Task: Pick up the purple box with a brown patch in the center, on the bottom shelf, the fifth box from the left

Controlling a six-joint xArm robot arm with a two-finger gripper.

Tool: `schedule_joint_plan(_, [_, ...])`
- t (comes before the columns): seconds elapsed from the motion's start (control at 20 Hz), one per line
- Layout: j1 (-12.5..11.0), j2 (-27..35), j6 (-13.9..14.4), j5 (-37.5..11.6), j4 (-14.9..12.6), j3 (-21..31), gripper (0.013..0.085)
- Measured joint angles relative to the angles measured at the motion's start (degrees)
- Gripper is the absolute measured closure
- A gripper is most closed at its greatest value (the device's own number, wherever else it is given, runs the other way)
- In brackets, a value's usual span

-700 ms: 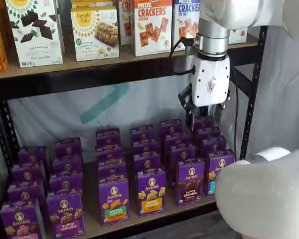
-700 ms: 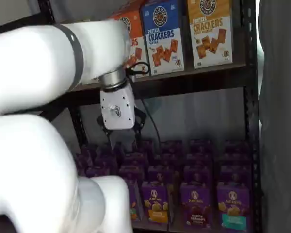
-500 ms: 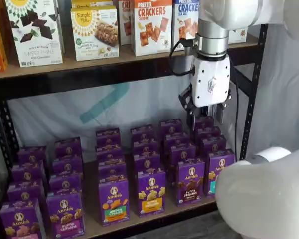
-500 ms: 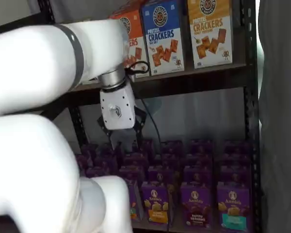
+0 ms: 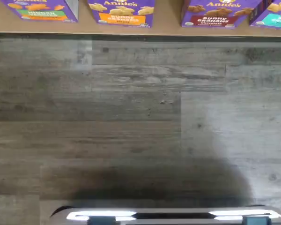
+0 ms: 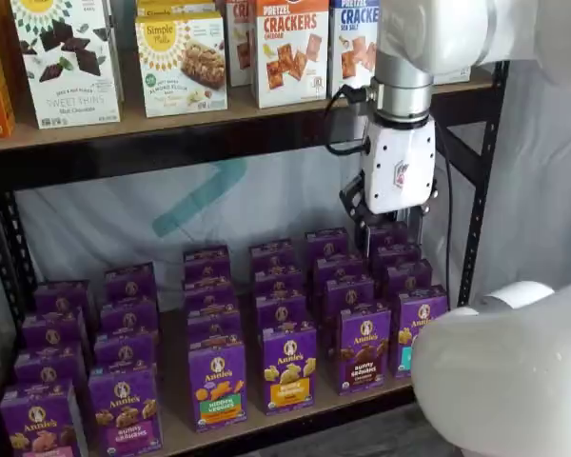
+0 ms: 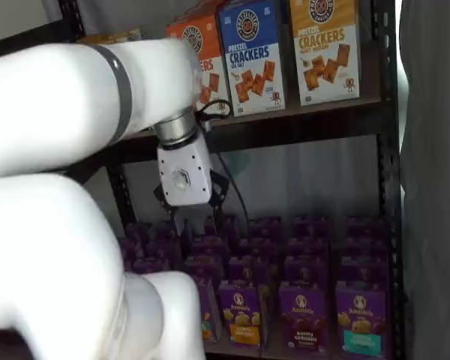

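Note:
The purple box with a brown patch stands at the front of its row on the bottom shelf, towards the right. It also shows in a shelf view and, cut off by the frame edge, in the wrist view. My gripper hangs above the back of the right-hand rows, higher than the box tops and behind the target. Its two black fingers point down with a gap between them, and they hold nothing. It also shows in a shelf view.
Several rows of purple boxes fill the bottom shelf. A teal-patch box stands right of the target and a yellow-patch box left of it. Cracker boxes stand on the upper shelf. A black upright stands on the right. Grey plank floor lies below.
The gripper has dropped slightly and shifted a little sideways, still empty. The boxes have not moved.

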Motion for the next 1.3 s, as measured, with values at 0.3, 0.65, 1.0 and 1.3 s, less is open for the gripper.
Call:
schedule_joint_plan(0.3, [-0.62, 3.32, -0.65, -5.62, 0.63, 2.31, 0.013])
schedule_joint_plan(0.65, [-2.06, 8.8, -1.64, -14.05, -0.22, 4.96, 0.013])
schedule_joint_plan(1.0, [-4.15, 15.65, -3.06, -23.55, -1.07, 7.04, 0.013])
schedule_joint_plan(1.3, [-5.92, 24.43, -4.49, -31.37, -1.36, 6.96, 0.013])
